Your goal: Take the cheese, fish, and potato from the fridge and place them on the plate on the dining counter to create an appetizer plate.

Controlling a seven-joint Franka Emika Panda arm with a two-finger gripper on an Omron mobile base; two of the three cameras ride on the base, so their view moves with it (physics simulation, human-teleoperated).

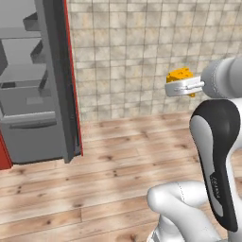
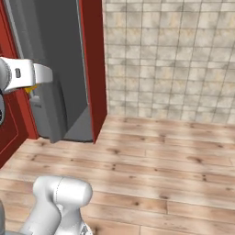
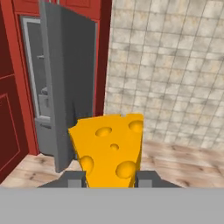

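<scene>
My gripper (image 3: 109, 177) is shut on the cheese (image 3: 109, 148), an orange-yellow wedge with holes that stands upright between the two dark fingertips (image 3: 74, 178). In the left base view the cheese (image 1: 179, 74) pokes out above the white hand, and the gripper (image 1: 182, 81) hangs high over the wooden floor in front of the tiled wall. In the right base view a sliver of cheese (image 2: 31, 89) shows under the hand. The fridge (image 1: 28, 94) stands open to the left, with grey shelves and a lower drawer. The fish, potato, plate and dining counter are out of view.
The grey fridge door (image 2: 59, 69) juts out towards me, edged by red panelling (image 2: 94, 69). A beige tiled wall (image 1: 142, 56) runs to the right of the fridge. Wooden plank floor (image 2: 151, 156) spreads out below it.
</scene>
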